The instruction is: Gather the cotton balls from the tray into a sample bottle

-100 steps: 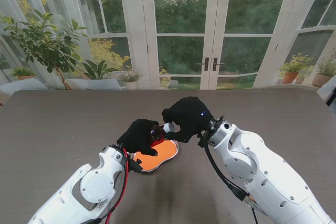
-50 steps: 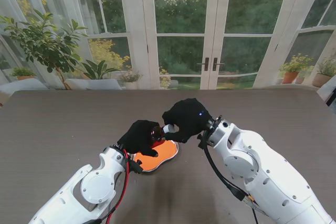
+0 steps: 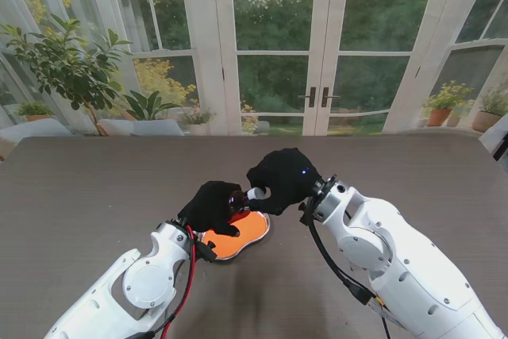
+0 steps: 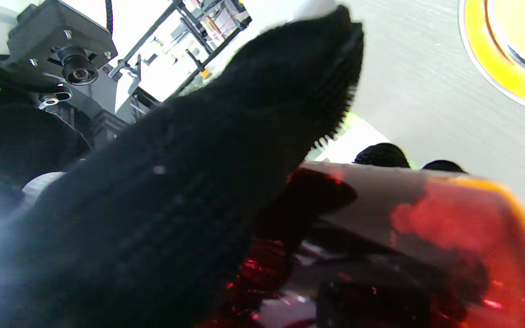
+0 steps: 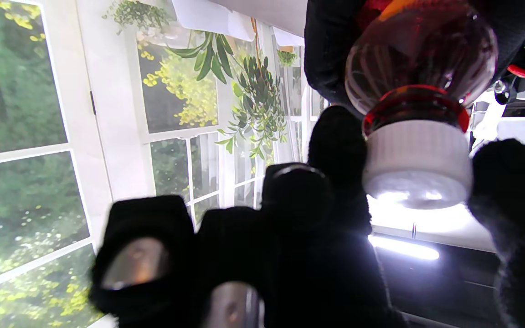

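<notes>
Nearest to me, the two white arms rise from the bottom corners of the stand view and meet over the middle of the brown table [image 3: 95, 188]. The orange tray [image 3: 242, 236] lies flat just beyond the left forearm, well inside the table's edges, its near rim showing and its far part hidden under the hands. I cannot make out any cotton balls on it from here.

Over the tray's far left part, the left hand [image 3: 213, 206] is wrapped around the sample bottle [image 3: 236, 200], a dark red-tinted bottle held on a slant with its neck toward the right hand. In the left wrist view the bottle's body [image 4: 426, 237] fills the lower right of the frame beside a gloved finger [image 4: 226, 182], with a slice of the tray's yellow-orange rim [image 4: 495, 64] past it.

Just beyond, the right hand [image 3: 282, 179] has its thumb and fingers pinched on the bottle's white cap [image 3: 255, 193]. The right wrist view shows the cap [image 5: 417, 164] seated below a red neck ring, fingers on either side of it; whether they press it firmly is hard to tell.

Bare tabletop spreads wide to both sides and onward to the far edge, beneath the glass doors [image 3: 317, 45] and a potted plant [image 3: 67, 65] at far left.
</notes>
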